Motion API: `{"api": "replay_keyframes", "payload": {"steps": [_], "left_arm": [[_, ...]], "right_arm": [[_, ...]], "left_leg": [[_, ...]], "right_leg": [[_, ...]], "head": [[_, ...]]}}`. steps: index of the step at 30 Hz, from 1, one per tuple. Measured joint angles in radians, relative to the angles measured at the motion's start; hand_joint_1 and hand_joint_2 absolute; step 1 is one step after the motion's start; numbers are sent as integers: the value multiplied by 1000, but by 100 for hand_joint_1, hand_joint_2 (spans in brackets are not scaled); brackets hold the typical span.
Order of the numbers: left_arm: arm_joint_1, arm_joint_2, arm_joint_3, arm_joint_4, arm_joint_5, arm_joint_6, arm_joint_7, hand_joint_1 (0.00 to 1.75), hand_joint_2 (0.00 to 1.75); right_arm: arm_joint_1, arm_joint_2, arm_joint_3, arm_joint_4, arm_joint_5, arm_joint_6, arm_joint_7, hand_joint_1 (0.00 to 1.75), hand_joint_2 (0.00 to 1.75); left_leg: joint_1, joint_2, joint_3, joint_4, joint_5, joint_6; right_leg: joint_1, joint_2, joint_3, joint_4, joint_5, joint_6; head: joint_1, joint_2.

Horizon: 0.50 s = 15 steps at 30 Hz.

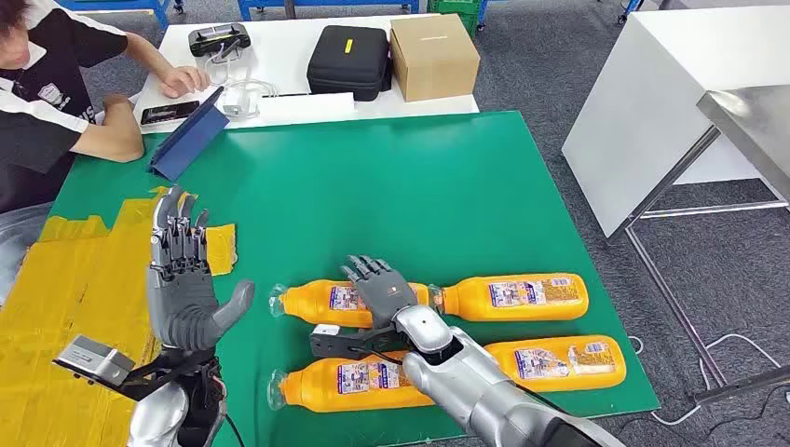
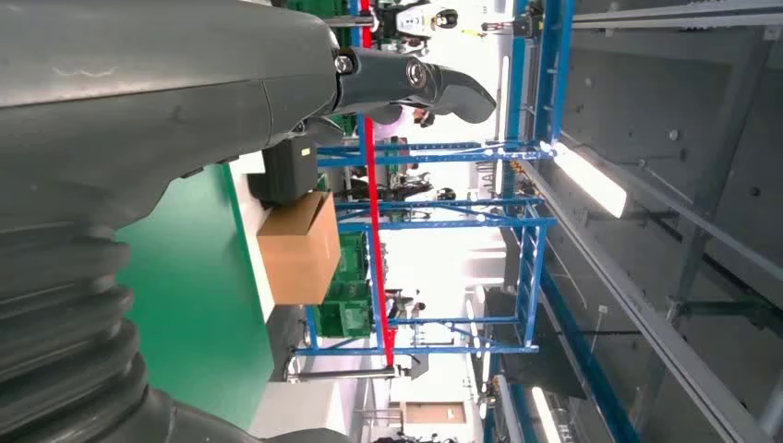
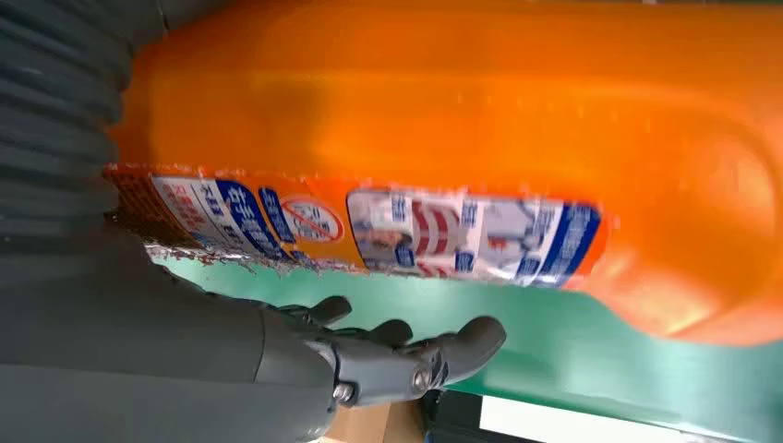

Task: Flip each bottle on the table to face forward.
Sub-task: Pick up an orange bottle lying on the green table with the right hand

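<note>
Behind left hand [image 2: 138, 111]: cardboard box [image 2: 300, 247] | right hand [image 3: 185, 351] beside bottle [image 3: 480, 138]

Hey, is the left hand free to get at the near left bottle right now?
Probably yes. The left hand is raised, open and holding nothing, and bare green mat lies between it and the near left bottle. The right arm crosses that bottle's far end only.
</note>
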Motion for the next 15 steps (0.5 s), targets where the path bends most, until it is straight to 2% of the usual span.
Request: {"api": "replay_keyframes", "payload": {"steps": [2,5,6,7,8,11,15], "left_arm": [[0,-1,0,3,1,1,0,0,175],[-2,-2,-2,11,3,3,2,0,175],[-2,-2,-3,13,4,4,4,0,175],[-3,-2,-4,16,5,4,5,0,175],[-3,-2,-4,18,5,4,6,0,175],[-3,-2,-5,24,6,4,8,0,175],[6,-2,-6,25,3,7,11,0,175]], "right_arm": [[-7,5,0,17,2,0,5,66,175],[-25,19,0,59,13,12,24,141,175],[-30,22,0,70,18,20,32,158,175],[-34,25,0,79,23,27,37,168,175],[-39,27,0,87,27,29,41,175,175],[-41,32,-5,97,18,-21,39,175,175],[-4,30,-48,67,-32,-192,-9,175,175]], "left_leg": [[0,0,1,0,0,0],[0,0,2,0,0,0],[0,0,3,0,0,0],[0,0,3,0,0,0],[0,0,4,0,0,0],[0,-1,4,0,1,1],[-1,-2,2,0,1,1]], "right_leg": [[0,0,1,0,0,0],[0,0,2,0,0,0],[0,0,2,0,0,0],[0,0,2,0,0,0],[0,0,2,0,0,0],[0,0,3,0,0,0],[-1,-1,3,0,0,0]], "head": [[0,0],[0,0],[0,0],[0,0],[0,0],[0,0],[0,0]]}}
